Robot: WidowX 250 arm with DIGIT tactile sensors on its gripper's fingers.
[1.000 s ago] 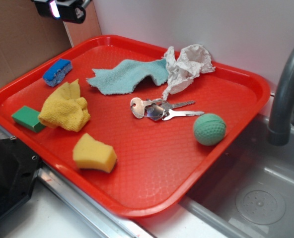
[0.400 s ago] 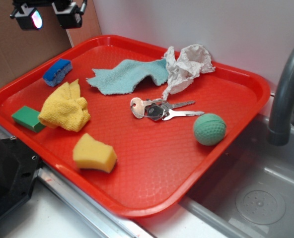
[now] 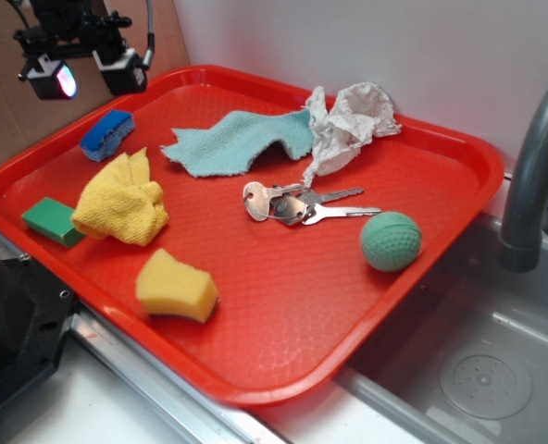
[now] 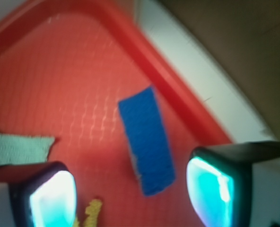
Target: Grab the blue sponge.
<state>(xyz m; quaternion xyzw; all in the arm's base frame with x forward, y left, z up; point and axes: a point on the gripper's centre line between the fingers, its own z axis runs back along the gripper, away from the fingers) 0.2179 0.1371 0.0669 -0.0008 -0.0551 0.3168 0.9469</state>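
kitchen sink area, grey faucet (image 3: 533, 176), steel sink basin (image 3: 478, 361), sponges

No text, label, brand, number or sign can be read in either view. The keys (image 3: 297, 204) are too small for any stamping to be made out, and the wrist view is blurred.
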